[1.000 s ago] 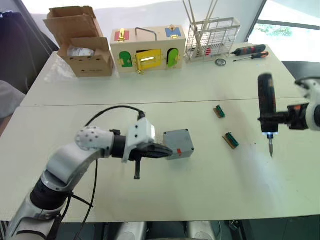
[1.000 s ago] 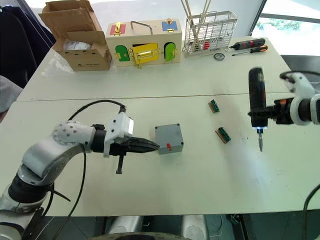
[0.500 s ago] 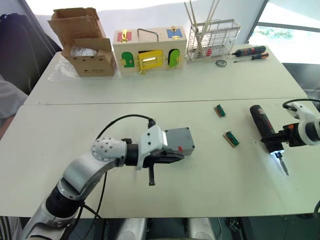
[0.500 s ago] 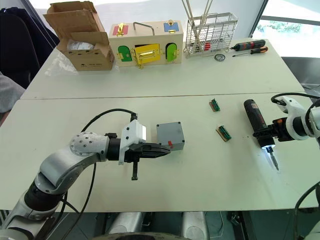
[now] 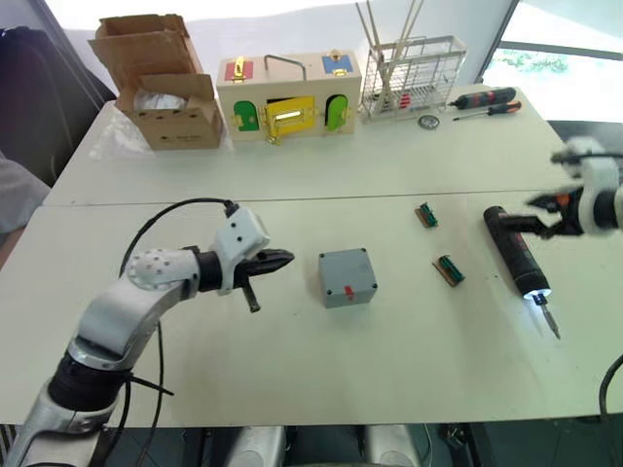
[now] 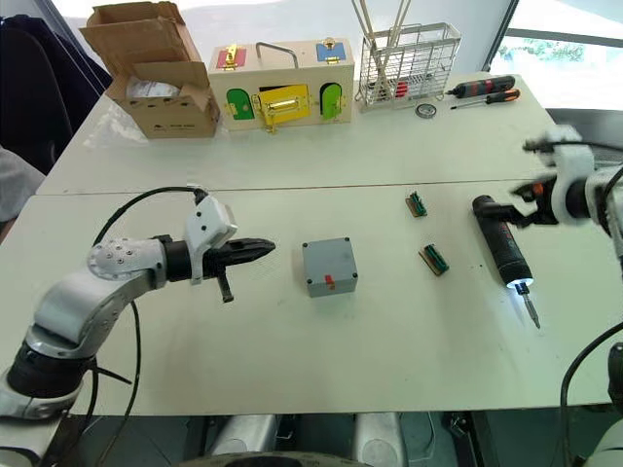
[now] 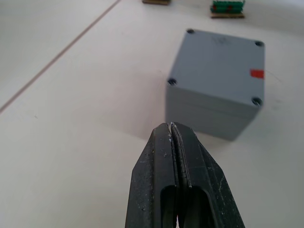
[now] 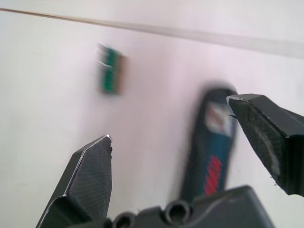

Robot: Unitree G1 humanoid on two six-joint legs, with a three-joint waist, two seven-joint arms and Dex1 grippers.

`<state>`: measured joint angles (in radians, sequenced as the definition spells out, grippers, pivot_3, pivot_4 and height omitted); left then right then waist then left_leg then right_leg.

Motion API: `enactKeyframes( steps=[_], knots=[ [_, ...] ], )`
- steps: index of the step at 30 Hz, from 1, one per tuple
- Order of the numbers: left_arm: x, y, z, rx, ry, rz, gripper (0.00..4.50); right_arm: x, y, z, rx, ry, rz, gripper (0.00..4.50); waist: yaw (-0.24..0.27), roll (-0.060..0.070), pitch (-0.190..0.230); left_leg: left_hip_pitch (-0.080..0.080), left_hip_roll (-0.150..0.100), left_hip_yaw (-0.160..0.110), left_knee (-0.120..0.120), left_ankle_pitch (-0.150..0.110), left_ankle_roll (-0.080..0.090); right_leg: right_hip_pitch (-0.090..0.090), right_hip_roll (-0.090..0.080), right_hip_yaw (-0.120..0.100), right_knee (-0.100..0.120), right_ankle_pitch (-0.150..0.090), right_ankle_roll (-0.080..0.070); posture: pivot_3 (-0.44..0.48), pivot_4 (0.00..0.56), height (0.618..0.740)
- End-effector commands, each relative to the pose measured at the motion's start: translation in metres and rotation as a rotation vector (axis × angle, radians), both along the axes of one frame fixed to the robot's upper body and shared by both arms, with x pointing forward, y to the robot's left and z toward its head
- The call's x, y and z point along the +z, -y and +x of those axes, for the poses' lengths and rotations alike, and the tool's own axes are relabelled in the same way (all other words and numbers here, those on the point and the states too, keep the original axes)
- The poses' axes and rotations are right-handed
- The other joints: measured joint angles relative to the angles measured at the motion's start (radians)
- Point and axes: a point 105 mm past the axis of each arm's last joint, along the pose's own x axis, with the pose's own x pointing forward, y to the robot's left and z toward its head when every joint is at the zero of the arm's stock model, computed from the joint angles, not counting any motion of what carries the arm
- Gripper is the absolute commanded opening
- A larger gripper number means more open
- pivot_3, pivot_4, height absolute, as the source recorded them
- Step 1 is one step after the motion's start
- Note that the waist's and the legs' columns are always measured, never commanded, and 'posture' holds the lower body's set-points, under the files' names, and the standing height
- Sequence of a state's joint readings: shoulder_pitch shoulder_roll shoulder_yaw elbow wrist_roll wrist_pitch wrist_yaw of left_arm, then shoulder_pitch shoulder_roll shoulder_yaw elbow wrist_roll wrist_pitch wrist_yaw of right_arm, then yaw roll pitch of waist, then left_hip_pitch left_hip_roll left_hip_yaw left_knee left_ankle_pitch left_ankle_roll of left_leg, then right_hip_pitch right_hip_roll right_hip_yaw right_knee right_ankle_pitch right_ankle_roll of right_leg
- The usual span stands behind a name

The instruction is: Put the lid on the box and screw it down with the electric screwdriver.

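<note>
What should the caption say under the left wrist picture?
Shut left hand points at the grey box with its lid on.

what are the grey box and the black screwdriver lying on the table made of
The box: looks like matte grey moulded plastic, with an even dull surface, rounded edges and recessed corner screw holes. The electric screwdriver: apparently a black plastic or rubbery body with a thin bright bit, likely metal, beside its lit tip.
</note>
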<state>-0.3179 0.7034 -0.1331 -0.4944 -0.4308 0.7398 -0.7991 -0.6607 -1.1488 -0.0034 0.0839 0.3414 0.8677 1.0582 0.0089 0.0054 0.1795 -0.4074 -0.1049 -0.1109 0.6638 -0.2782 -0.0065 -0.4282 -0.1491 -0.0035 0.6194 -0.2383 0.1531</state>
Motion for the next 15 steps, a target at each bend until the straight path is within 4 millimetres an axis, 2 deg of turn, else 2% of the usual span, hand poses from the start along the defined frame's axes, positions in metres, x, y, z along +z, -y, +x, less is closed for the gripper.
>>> enactKeyframes(
  steps=[1, 4, 6, 10, 15],
  knots=[
    [0.002, 0.005, -0.008, -0.02, -0.001, -0.005, 0.0, 0.005, -0.082, -0.037, 0.361, 0.017, 0.143, 4.47, 0.003, -0.001, 0.0, 0.0, 0.0, 0.0, 0.0, 0.0, 0.0, 0.001, 0.0, 0.0, -0.001, 0.0, 0.0, 0.0, 0.15, 0.74],
    [-0.019, 0.008, -0.002, 0.014, -0.043, 0.022, 0.0, -0.041, -0.109, -0.059, 0.481, -0.064, 0.062, 4.47, 0.013, -0.001, 0.0, 0.0, -0.002, -0.001, 0.003, 0.0, 0.0, 0.002, -0.001, 0.0, 0.001, 0.001, 0.0, 0.0, 0.15, 0.74],
    [-0.028, 0.015, 0.001, 0.024, -0.062, 0.003, 0.0, -0.062, -0.117, -0.067, 0.506, -0.1, 0.062, 4.47, 0.025, -0.002, 0.0, 0.001, -0.002, -0.001, 0.004, -0.001, 0.002, 0.004, -0.001, 0.0, 0.0, 0.002, 0.0, 0.0, 0.15, 0.74],
    [-0.042, 0.027, 0.006, 0.026, -0.085, -0.009, 0.0, -0.085, -0.128, -0.074, 0.52, -0.133, 0.067, 4.47, 0.029, -0.002, 0.0, 0.001, -0.002, -0.001, 0.005, 0.001, 0.002, 0.004, -0.001, 0.0, 0.0, 0.004, 0.0, 0.0, 0.15, 0.74],
    [-0.042, 0.04, 0.018, 0.016, -0.064, -0.025, 0.0, -0.1, -0.137, -0.071, 0.504, -0.132, 0.075, 4.47, 0.029, -0.003, 0.0, 0.001, -0.002, -0.001, 0.003, 0.002, 0.0, 0.003, -0.001, 0.0, 0.0, 0.004, 0.0, 0.0, 0.15, 0.74]
  ],
)
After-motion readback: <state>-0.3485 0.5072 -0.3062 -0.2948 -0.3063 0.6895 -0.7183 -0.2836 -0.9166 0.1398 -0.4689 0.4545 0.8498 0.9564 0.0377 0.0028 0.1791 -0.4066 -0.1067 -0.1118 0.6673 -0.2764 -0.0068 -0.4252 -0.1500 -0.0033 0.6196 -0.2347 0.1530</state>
